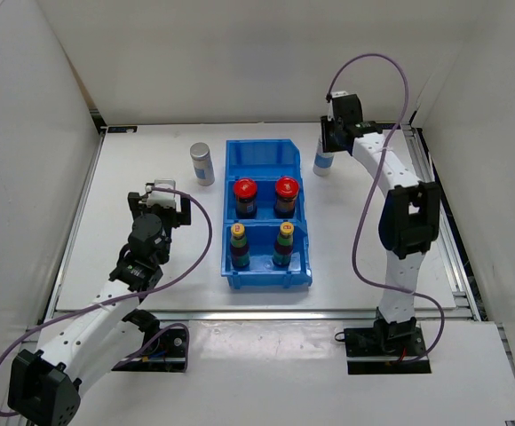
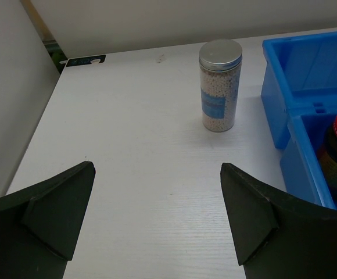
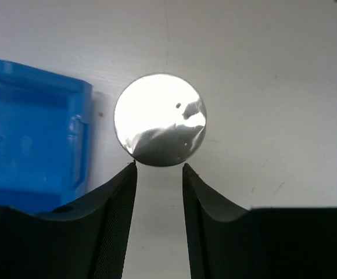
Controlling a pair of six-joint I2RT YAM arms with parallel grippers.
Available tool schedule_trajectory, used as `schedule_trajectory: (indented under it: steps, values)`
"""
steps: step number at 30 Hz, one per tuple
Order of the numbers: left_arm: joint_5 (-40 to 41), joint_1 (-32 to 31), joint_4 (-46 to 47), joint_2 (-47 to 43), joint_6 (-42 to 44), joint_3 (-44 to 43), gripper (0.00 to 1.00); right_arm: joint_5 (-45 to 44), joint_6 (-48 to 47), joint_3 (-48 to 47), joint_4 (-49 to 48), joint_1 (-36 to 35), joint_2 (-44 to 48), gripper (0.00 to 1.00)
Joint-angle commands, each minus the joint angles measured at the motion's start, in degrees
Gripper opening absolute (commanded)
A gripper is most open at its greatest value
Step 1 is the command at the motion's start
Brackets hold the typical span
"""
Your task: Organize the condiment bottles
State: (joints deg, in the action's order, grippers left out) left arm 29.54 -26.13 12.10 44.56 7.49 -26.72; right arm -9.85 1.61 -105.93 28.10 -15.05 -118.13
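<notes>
The right gripper is partly open near a bottle's (image 3: 160, 119) cap; the left gripper (image 2: 157, 167) is spread wide.

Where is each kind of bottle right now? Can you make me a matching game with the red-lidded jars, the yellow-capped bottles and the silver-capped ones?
Things:
1. red-lidded jars
2. yellow-capped bottles
3. silver-capped bottles

Places:
A. outside the blue bin, one on each side of it
B. the bin's middle compartment
C. the bin's front compartment, nearest the arms

Right pairs: 1-B, 2-C, 3-A.
</notes>
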Motion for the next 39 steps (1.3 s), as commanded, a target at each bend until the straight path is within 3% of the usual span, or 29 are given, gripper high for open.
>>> schedule_trajectory:
  steps: [1,2,3,5,6,7,20,27,32,33,34,35,39]
  values:
    - [-0.45,0.2,1.17,0.18,-0.63,-1.32,1.0,-2.81,-2.49,-1.12,-5.06,-1.12,5.45,0.41]
    - [-0.45,0.2,1.17,0.18,-0.63,-1.32,1.0,-2.81,-2.49,-1.12,-5.07,-1.12,6.15,0.41]
    - [-0.45,0.2,1.17,0.18,-0.63,-1.32,1.0,-2.29,-2.49,0.53,-6.29,-1.12,6.85,0.49]
    - [-0.45,0.2,1.17,0.18,-0.63,-1.32,1.0,-1.76,-2.49,1.77,-7.08,-1.12,7.38,0.75]
    - [-0.45,0.2,1.17,0.18,-0.63,-1.32,1.0,-1.15,-2.49,2.3,-7.09,-1.12,7.38,0.98]
    - [-0.45,0.2,1.17,0.18,-0.63,-1.32,1.0,-1.14,-2.49,2.31,-7.09,-1.12,7.38,1.0]
    - [-0.45,0.2,1.17,0.18,-0.63,-0.79,1.0,-0.26,-1.96,-11.4,-2.62,-0.51,-7.73,1.0]
    - [-0.45,0.2,1.17,0.18,-0.63,-0.79,1.0,-1.58,1.38,-11.94,-2.08,0.63,-10.46,1.0]
    - [-0.45,0.2,1.7,0.7,-0.63,-0.79,1.0,-2.72,1.38,-9.04,-4.7,0.63,-7.31,0.64]
    - [-0.45,0.2,1.7,0.71,-0.63,-0.79,1.0,-3.33,0.77,-7.73,-5.33,0.63,-6.51,0.62]
    - [-0.45,0.2,1.7,0.71,-0.63,-0.79,1.0,-3.34,0.77,-7.71,-5.94,0.63,-5.72,0.47]
    - [-0.45,0.2,1.7,0.71,-0.63,-0.79,1.0,-4.12,0.77,-7.1,-6.47,0.63,-4.41,0.4]
    - [-0.45,-0.33,1.7,1.23,-0.63,-0.79,1.0,-4.13,0.24,-7.62,-7.18,0.63,-1.85,0.35]
